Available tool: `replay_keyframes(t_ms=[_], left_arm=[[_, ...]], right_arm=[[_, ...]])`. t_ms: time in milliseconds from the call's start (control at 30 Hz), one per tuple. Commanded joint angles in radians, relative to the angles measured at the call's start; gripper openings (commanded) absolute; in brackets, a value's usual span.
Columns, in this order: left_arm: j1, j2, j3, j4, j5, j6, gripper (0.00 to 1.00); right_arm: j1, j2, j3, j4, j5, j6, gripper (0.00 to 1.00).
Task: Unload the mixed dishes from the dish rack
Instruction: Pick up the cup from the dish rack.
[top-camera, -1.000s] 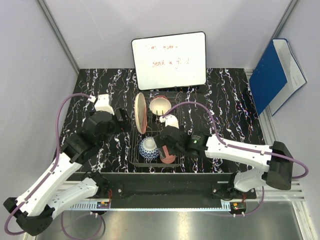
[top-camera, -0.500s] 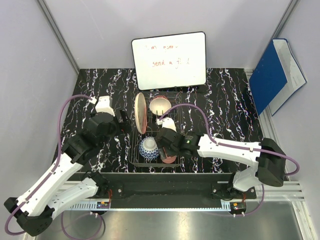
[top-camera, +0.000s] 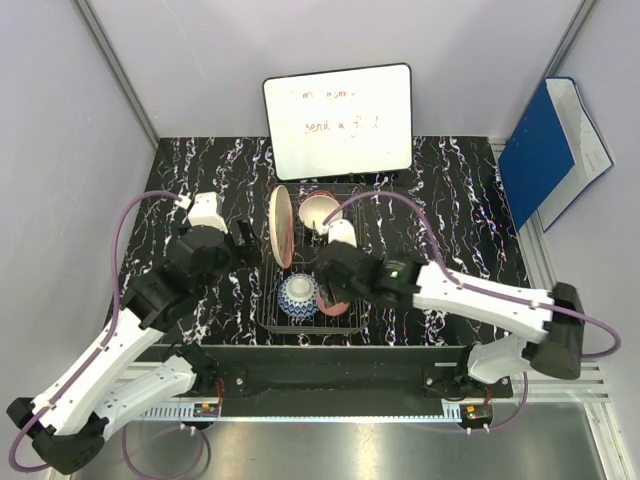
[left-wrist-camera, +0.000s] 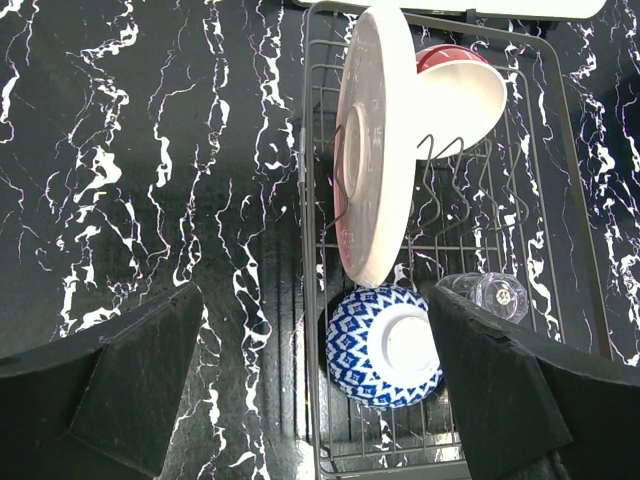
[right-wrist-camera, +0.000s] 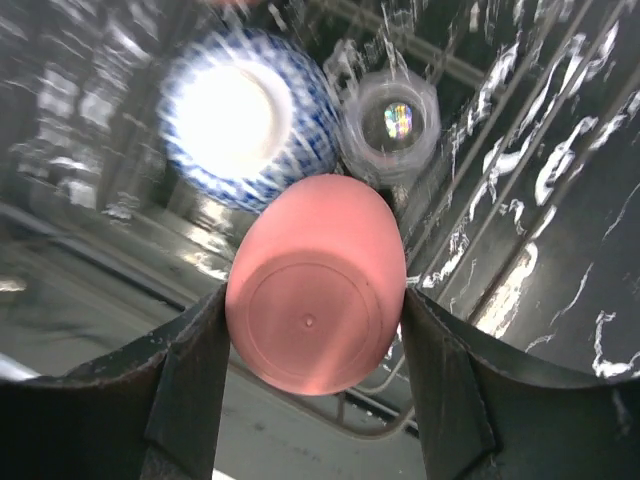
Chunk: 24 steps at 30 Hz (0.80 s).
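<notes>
Shows a black wire rack (left-wrist-camera: 303, 200) at the middle of a marbled black table (top-camera: 450, 200), just in front of a whiteboard (top-camera: 338, 120) propped at the far edge. Blue folder (top-camera: 550, 150) leaning on the wall beyond the table's far right corner. In the rack's far half: plate (left-wrist-camera: 375, 140) standing on edge along the left side; cream bowl (left-wrist-camera: 465, 95) tipped on its side just right of the plate, its red outer wall partly in view from the left wrist. In the near half: blue bowl (left-wrist-camera: 385, 345) upside down at the left, foot ring upward, just nearer than the plate's rim; glass (left-wrist-camera: 497, 295) just to its right; cup (right-wrist-camera: 315, 285) at the near right, base toward the right wrist camera, close beside both glass and blue bowl. Right gripper (right-wrist-camera: 315, 345) reaching in from the right over the rack's near right part, claw clasping the cup, one finger against each flank. Not clear whether the cup rests on the wires or hangs just above them. Left gripper (left-wrist-camera: 320, 400) poised above the rack's left rim beside the plate, claw at full spread, holding nothing, one finger over the table and the other over the rack's inside.
</notes>
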<state>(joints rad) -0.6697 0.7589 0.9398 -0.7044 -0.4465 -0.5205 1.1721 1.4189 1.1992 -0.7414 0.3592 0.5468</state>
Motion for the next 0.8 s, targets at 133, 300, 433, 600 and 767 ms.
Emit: replay_keyframes(t_ms=[133,300,433,600,767], left_arm=[[-0.004,-0.055,0.066,0.052,-0.038,0.01,0.99],[-0.004,-0.14,0.05,0.181,0.137,0.01,0.99],[-0.004,-0.231,-0.064,0.583,0.512,0.028,0.99],[-0.004,-0.213,-0.157,0.85,0.702,-0.098,0.99],[-0.004,-0.084,-0.153,1.035,0.88,-0.234,0.99]], right_arm=[[0.012,-0.331,0.152,0.079,0.234,-0.119,0.0],[-0.022,-0.475,0.004,0.274,0.307,-0.11,0.0],[-0.077,-0.598,-0.168,0.563,0.166,-0.084,0.0],[-0.218,-0.614,-0.245,0.808,-0.141,0.034,0.0],[-0.253,-0.6,-0.317,1.089,-0.265,0.091,0.0]])
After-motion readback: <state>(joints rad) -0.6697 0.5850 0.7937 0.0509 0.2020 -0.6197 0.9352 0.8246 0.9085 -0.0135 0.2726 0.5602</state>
